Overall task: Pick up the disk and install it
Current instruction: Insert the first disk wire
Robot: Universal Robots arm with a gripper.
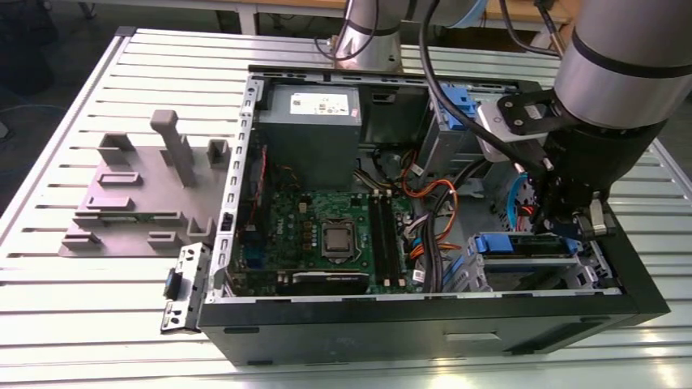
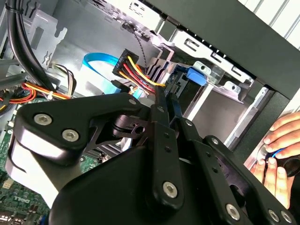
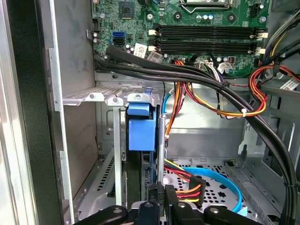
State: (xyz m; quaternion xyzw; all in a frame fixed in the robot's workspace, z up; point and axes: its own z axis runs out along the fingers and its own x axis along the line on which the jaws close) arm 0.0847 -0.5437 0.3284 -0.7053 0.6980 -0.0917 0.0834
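a: where does the disk (image 1: 527,245) sit?

b: in the exterior view it lies low in the drive cage (image 1: 476,271) at the corner of the computer case (image 1: 433,312), blue rails showing. the gripper (image 1: 565,220) hangs right over it. in the first wrist view the disk (image 3: 140,133) stands edge-on in the slot, blue end outward.

a: and the jaws?

b: they look drawn together on the disk's edge, though the second wrist view is too crowded to make the contact certain.

a: what could go wrong?

b: the orange and yellow power cables (image 3: 187,187) and the blue flat cable (image 3: 225,180) lie just beside the slot. a tilted disk could snag them or jam on the cage rail. a person's hand (image 2: 276,159) also rests at the case edge, near the arm.
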